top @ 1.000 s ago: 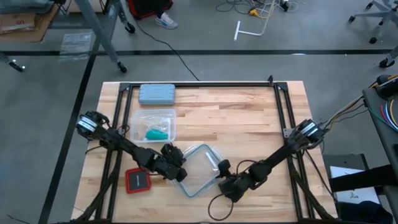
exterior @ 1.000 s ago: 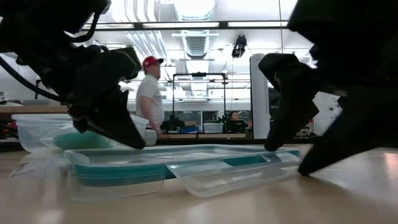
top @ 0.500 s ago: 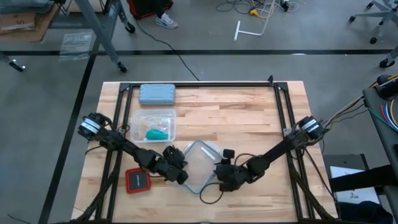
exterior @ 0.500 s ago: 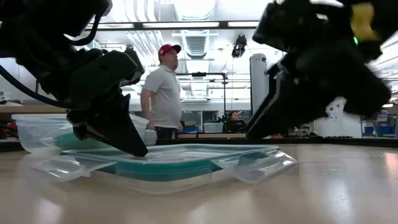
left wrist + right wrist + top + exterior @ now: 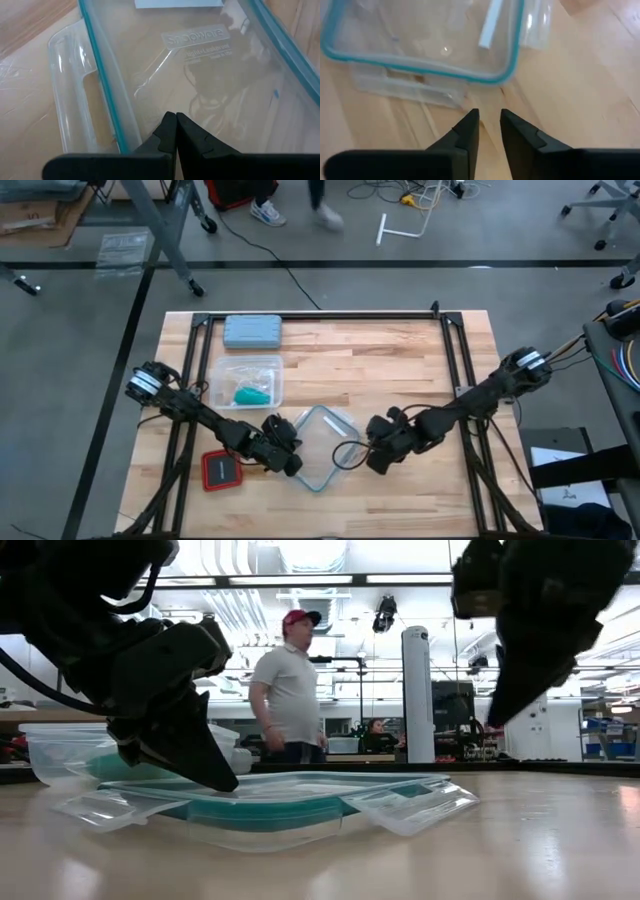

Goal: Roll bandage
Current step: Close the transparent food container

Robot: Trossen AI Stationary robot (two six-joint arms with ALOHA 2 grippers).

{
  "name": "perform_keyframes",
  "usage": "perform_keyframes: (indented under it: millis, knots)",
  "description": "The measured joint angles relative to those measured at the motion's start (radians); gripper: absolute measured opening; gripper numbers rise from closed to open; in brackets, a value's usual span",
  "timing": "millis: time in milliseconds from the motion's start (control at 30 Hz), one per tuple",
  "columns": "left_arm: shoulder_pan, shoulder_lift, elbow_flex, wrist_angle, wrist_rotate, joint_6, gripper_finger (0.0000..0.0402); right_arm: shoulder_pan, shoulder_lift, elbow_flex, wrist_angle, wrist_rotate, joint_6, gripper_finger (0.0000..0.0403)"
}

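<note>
Seen from straight above, lower centre of the frame: a clear plastic lid with a teal-green rim (image 5: 322, 448), lying flat on the pale wooden tabletop (image 5: 400, 370). Left gripper (image 5: 290, 463) down at the lid's lower-left edge; right gripper (image 5: 378, 463) just off the lid's right side, not touching it. Up and left of the lid, a clear plastic tub (image 5: 247, 381) holding the teal-green soft bandage (image 5: 250, 393). Further up, a grey-blue hard rectangular case (image 5: 252, 331); at lower left, a small red square pad with a dark face (image 5: 221, 470).

Shown only at table height: the lid (image 5: 270, 802) flat on the wood with its clear latch flaps splayed out, the left gripper's dark tip (image 5: 205, 765) pressed down on its left part, the right gripper (image 5: 510, 700) lifted clear in the upper right. Behind, a person in a red cap and grey shirt (image 5: 288, 690), standing.

Shown only from the left wrist: fingers (image 5: 176, 137) closed tight together, tips resting on the clear lid (image 5: 200, 75) beside the teal rim; raised lettering in the plastic, first line roughly "Snapware", smaller line beneath unreadable.

From the right wrist: fingers (image 5: 465, 132) slightly apart, gripping nothing, bare wood between them, the lid (image 5: 425, 40) just beyond.
</note>
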Motion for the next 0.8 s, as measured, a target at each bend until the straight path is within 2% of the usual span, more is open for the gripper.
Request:
perform_keyframes:
  millis: [133,233,300,433,600,800]
  knots:
    - [0.000,0.000,0.000,0.016,0.000,0.011,0.0000,-0.001,0.027,-0.015,0.002,-0.029,0.006,0.0049]
    - [0.000,0.000,0.004,0.019,-0.001,0.011,0.0000,-0.001,0.099,-0.016,0.009,-0.038,0.011,0.0021]
    - [0.000,0.001,0.011,0.016,0.000,0.012,0.0000,-0.004,0.145,-0.018,0.044,-0.082,-0.008,0.0007]
    - [0.001,0.003,0.025,0.015,0.008,0.014,0.0000,-0.016,0.212,-0.016,0.156,-0.191,-0.051,0.0004]
    - [0.000,0.003,0.034,0.022,0.013,0.013,0.0000,-0.025,0.280,-0.011,0.294,-0.206,-0.051,0.0002]
    - [0.000,0.003,0.034,0.033,0.003,0.009,0.0000,-0.055,0.288,-0.017,0.434,-0.249,-0.074,0.0001]
